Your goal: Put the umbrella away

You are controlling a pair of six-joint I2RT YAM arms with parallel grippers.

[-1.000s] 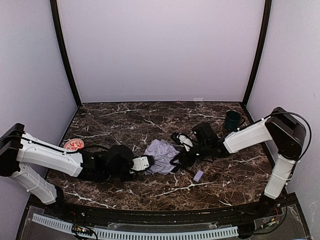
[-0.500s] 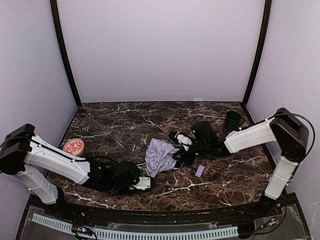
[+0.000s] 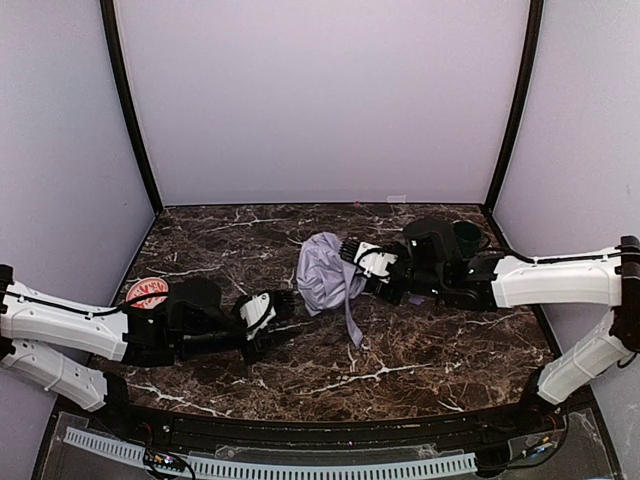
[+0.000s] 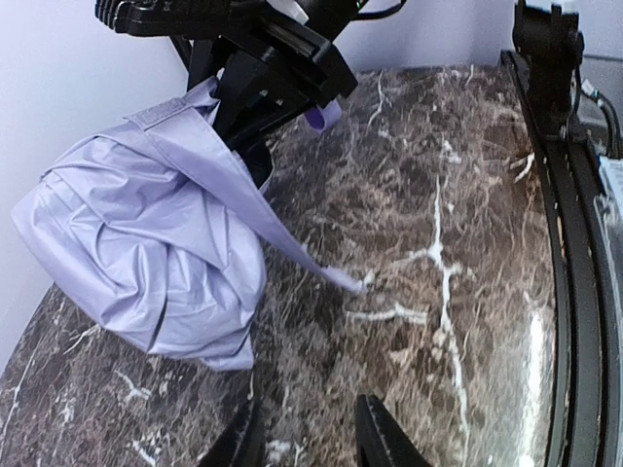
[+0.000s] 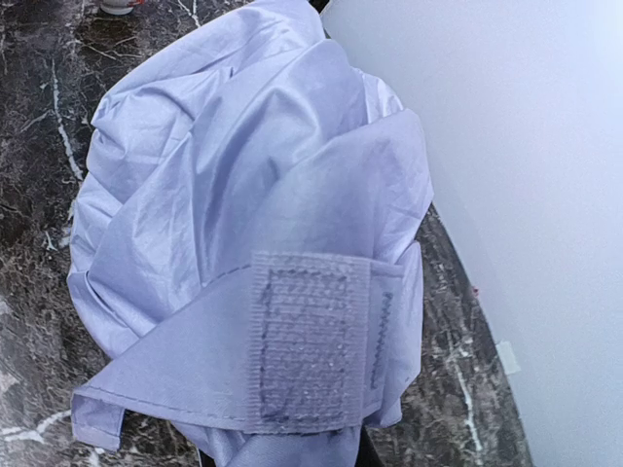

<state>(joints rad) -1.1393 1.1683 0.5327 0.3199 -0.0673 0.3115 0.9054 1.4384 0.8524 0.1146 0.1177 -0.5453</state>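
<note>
The right gripper (image 3: 357,267) closed on the umbrella (image 3: 325,275) and carried the bundled fabric from the middle of the table (image 3: 440,350) farther back, its strap (image 3: 352,320) trailing down. The left gripper (image 3: 282,303) let go, opened and drew back leftward.

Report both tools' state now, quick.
Left tool: open, holding nothing.
Right tool: closed on the pale lavender crumpled fabric umbrella.
</note>
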